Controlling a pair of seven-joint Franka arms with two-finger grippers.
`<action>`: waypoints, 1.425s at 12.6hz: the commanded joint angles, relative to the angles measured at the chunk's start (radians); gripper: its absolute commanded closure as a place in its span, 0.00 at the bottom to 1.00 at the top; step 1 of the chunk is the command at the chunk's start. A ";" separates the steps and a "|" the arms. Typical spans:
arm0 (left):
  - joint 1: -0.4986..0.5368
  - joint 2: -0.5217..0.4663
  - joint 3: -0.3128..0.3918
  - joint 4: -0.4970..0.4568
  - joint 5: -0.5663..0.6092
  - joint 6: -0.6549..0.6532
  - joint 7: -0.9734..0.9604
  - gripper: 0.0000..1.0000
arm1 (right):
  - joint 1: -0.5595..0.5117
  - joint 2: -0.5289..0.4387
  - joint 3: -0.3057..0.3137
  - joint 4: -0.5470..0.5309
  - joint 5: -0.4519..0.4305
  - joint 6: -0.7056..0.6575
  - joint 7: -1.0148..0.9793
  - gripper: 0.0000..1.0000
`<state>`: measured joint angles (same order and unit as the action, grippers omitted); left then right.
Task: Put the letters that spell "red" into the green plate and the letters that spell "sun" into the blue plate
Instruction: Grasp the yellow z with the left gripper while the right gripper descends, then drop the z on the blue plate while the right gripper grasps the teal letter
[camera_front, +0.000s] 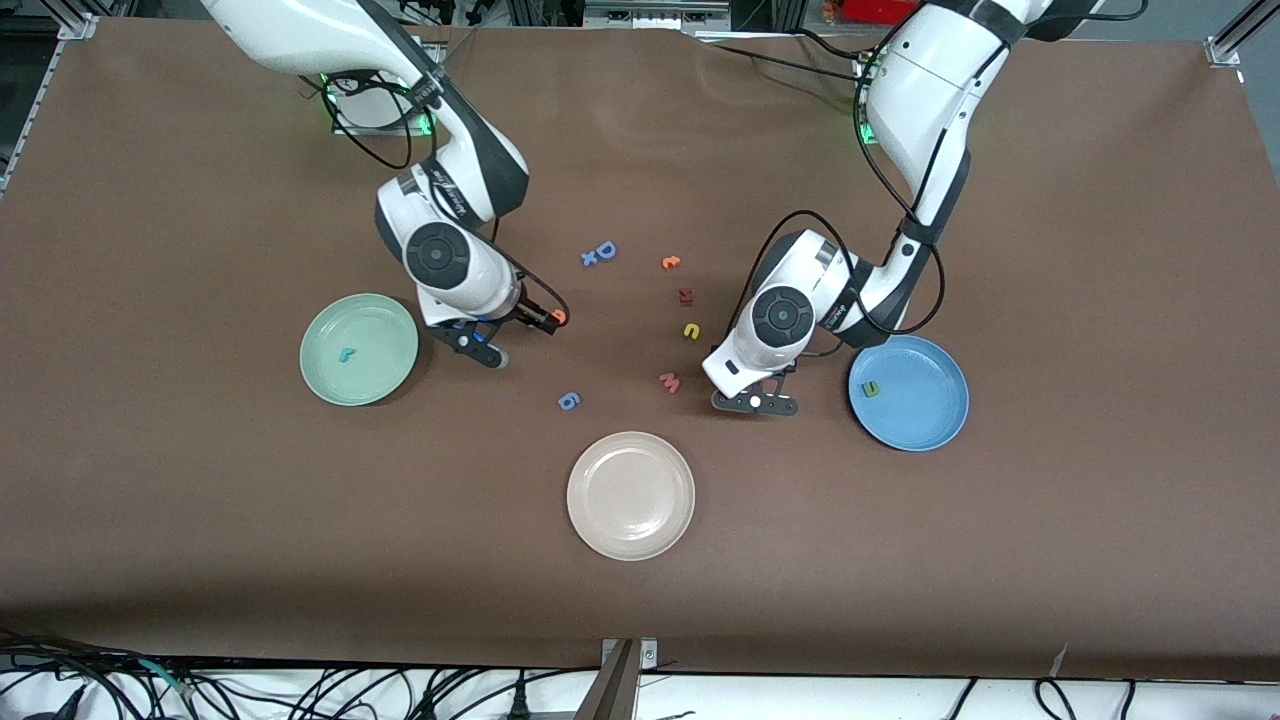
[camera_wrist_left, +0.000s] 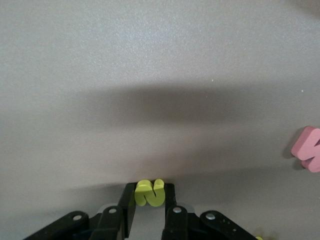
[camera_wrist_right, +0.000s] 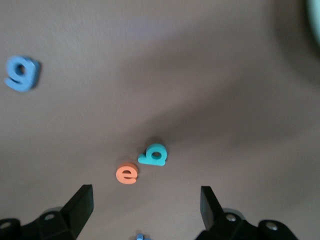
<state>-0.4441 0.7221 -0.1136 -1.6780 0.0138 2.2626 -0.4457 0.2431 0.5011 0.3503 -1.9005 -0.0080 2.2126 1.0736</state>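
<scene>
Right now the left gripper (camera_front: 756, 402) sits low at the table in the lower right of centre in the front view, just beside the blue plate (camera_front: 935, 425), fingers pinching the yellow s (camera_wrist_left: 150, 192); the left wrist view shows that letter squeezed between the two black pads. On the blue plate lies the olive n (camera_front: 872, 389). The yellow u (camera_front: 691, 330) rests on the brown table (camera_front: 1050, 560) up and toward the centre from that gripper, with a pink w (camera_front: 669, 382) just below it in the frame.

Over at centre left, the right gripper (camera_front: 480, 345) hangs beside the green plate (camera_front: 330, 375), fingers spread wide with nothing between them. Its wrist view shows the orange e (camera_wrist_right: 127, 174) and teal d (camera_wrist_right: 153, 155) lying just beside each other on the table under it. The teal r (camera_front: 346, 354) already lies in the green plate.
</scene>
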 joint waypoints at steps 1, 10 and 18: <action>0.008 -0.029 0.005 -0.002 -0.015 -0.041 0.010 0.88 | 0.001 0.017 -0.001 -0.038 -0.009 0.065 0.017 0.06; 0.198 -0.167 0.015 0.003 -0.002 -0.360 0.393 0.87 | 0.001 0.066 -0.010 -0.098 -0.044 0.208 0.019 0.24; 0.305 -0.150 0.014 -0.057 0.176 -0.359 0.548 0.85 | 0.002 0.083 -0.010 -0.101 -0.058 0.228 0.019 0.42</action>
<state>-0.1540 0.5748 -0.0926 -1.7121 0.1467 1.9009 0.0719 0.2458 0.5797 0.3381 -1.9946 -0.0387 2.4223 1.0768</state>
